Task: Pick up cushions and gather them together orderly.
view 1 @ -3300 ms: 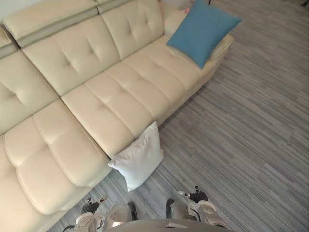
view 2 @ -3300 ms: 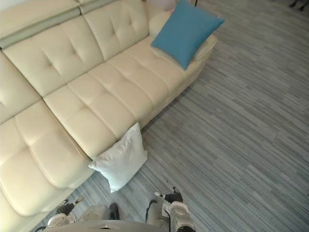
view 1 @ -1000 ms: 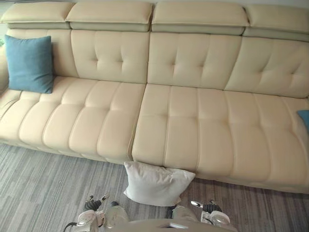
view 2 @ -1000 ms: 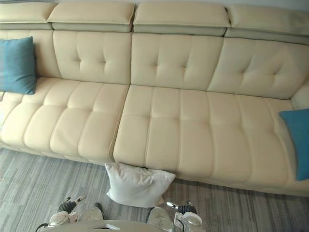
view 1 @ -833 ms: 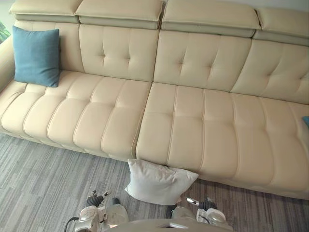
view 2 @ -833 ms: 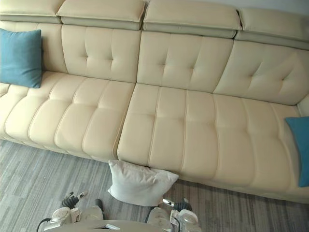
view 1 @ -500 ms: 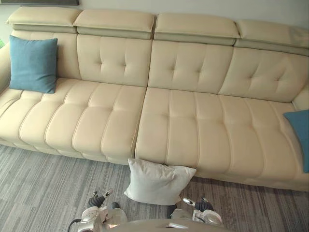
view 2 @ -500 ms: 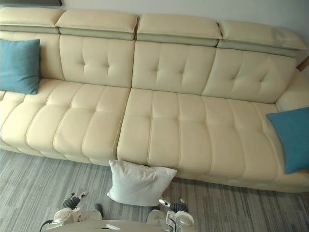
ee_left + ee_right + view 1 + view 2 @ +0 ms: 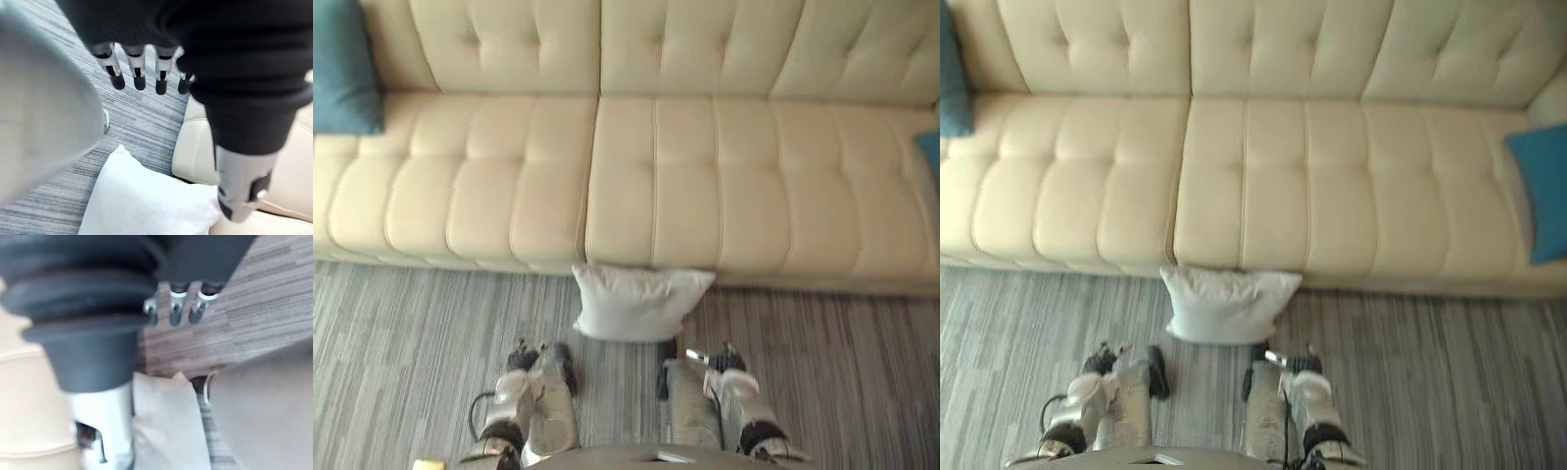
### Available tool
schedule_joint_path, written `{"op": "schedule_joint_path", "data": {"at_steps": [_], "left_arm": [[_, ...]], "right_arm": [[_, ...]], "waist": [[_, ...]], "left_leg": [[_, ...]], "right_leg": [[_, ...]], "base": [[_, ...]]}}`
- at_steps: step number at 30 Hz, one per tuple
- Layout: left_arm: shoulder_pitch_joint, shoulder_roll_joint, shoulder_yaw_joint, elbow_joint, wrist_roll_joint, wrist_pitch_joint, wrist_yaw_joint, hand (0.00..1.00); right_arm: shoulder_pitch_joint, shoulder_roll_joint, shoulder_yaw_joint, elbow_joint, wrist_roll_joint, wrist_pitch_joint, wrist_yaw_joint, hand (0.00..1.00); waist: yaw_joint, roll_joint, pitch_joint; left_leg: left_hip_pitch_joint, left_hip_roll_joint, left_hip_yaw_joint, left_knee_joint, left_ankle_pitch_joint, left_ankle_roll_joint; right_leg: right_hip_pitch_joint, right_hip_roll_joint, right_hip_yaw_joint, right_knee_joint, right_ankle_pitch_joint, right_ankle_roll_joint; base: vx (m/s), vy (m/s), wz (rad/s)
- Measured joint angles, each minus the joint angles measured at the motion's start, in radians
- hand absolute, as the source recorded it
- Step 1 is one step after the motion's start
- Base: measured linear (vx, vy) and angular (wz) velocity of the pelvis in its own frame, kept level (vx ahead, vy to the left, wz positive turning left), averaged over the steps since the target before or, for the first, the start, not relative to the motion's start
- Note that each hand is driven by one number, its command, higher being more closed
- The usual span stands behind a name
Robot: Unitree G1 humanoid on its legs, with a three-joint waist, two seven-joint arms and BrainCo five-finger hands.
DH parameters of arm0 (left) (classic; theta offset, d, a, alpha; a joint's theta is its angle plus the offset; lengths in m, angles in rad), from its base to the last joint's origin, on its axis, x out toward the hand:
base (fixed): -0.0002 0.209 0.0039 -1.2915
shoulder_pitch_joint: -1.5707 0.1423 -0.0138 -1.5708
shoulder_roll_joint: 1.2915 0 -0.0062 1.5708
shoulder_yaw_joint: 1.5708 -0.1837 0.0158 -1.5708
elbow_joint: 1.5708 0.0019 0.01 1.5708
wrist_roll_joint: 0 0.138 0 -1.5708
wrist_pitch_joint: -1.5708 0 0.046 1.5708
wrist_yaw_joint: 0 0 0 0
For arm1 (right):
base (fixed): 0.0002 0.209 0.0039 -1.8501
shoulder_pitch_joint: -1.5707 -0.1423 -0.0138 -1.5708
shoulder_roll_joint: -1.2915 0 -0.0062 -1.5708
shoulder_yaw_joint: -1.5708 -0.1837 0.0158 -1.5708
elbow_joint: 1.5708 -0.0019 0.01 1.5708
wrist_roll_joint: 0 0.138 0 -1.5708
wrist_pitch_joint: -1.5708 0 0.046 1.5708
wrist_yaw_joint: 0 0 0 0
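A white cushion (image 9: 641,302) lies on the floor, leaning against the front of the cream sofa (image 9: 656,186) at its middle seam. One blue cushion (image 9: 342,69) stands on the sofa's far left seat. Another blue cushion (image 9: 1540,191) rests on its far right seat. My left hand (image 9: 521,355) and right hand (image 9: 710,358) hang low, just short of the white cushion, one on each side. In the left wrist view the fingers (image 9: 137,73) are straight above the white cushion (image 9: 146,200). The right wrist view shows relaxed fingers (image 9: 175,313) and the white cushion (image 9: 168,426). Both hands hold nothing.
Grey striped carpet (image 9: 401,343) runs along the front of the sofa on both sides of the white cushion. The sofa's seat between the two blue cushions is bare, with its tufted backrest (image 9: 705,44) behind.
The camera has tipped down and come closer, so the whole picture shifted. More of both arms shows. The cushions lie where they were.
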Motion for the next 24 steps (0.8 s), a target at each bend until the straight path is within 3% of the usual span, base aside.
{"op": "schedule_joint_path", "data": {"at_steps": [2, 5, 11, 17, 24], "left_arm": [[-0.064, 0.025, -0.025, -0.033, -0.012, -0.004, 0.011, 0.00], [-0.179, 0.062, -0.026, -0.056, -0.016, -0.008, 0.034, 0.00], [-0.406, 0.118, -0.044, -0.090, -0.016, -0.011, 0.056, 0.00], [-0.559, 0.132, -0.107, -0.145, -0.015, -0.012, 0.112, 0.00], [-0.681, 0.152, -0.286, -0.228, 0.071, -0.033, 0.126, 0.00]], "right_arm": [[-0.073, -0.010, 0.008, -0.006, 0.021, 0.000, -0.017, 0.00], [-0.172, -0.035, 0.007, -0.004, 0.049, 0.001, -0.049, 0.00], [-0.383, -0.081, -0.011, -0.029, 0.071, 0.001, -0.098, 0.00], [-0.542, -0.128, -0.051, -0.052, 0.157, -0.007, -0.206, 0.00], [-0.666, -0.175, 0.050, -0.074, 0.104, -0.013, -0.247, 0.00]], "waist": [[-0.007, -0.006, 0.037], [-0.005, -0.007, 0.083], [-0.003, -0.004, 0.196], [0.001, -0.006, 0.231], [0.009, -0.006, 0.232]], "left_leg": [[-0.111, 0.014, -0.010, 0.077, -0.025, 0.005], [-0.275, 0.020, -0.028, 0.123, -0.022, 0.010], [-0.522, 0.014, -0.057, 0.159, 0.021, 0.033], [-0.770, 0.020, -0.081, 0.260, 0.058, 0.053], [-0.921, 0.031, -0.101, 0.359, 0.025, 0.062]], "right_leg": [[-0.112, 0.000, 0.014, 0.069, -0.017, -0.001], [-0.266, 0.001, 0.019, 0.090, 0.009, -0.012], [-0.502, -0.011, 0.016, 0.144, 0.037, -0.017], [-0.757, -0.025, 0.018, 0.283, 0.037, -0.014], [-0.902, -0.024, 0.028, 0.365, 0.019, 0.001]], "base": [[-0.27, 0.024, -0.14], [-0.24, -0.006, -0.10], [-0.09, -0.018, 0.11], [-0.01, -0.005, 0.05], [-0.04, -0.016, -0.03]]}}
